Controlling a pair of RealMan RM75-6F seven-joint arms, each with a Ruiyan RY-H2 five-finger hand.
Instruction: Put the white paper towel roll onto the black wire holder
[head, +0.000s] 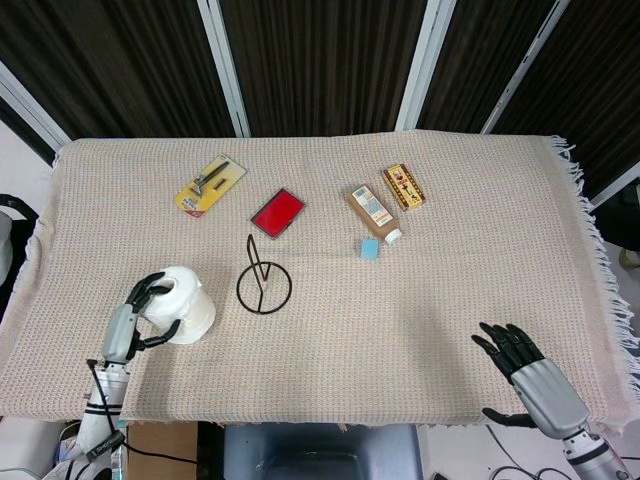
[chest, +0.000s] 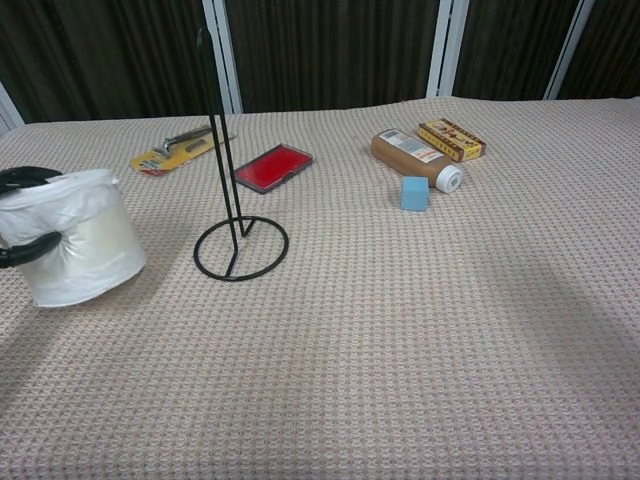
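The white paper towel roll (head: 185, 305) (chest: 75, 238) is near the table's front left, tilted and lifted off the cloth. My left hand (head: 138, 312) (chest: 18, 245) grips it from the left side, fingers over its top and thumb on its wall. The black wire holder (head: 262, 282) (chest: 232, 215) stands upright just right of the roll, a ring base with a tall post. My right hand (head: 520, 370) hovers at the front right edge with fingers spread, holding nothing; the chest view does not show it.
A red flat case (head: 277, 212), a yellow card with a tool (head: 210, 185), a brown bottle (head: 373, 212), a small blue cube (head: 370, 249) and an orange box (head: 403, 186) lie further back on the woven tablecloth (head: 400, 320).
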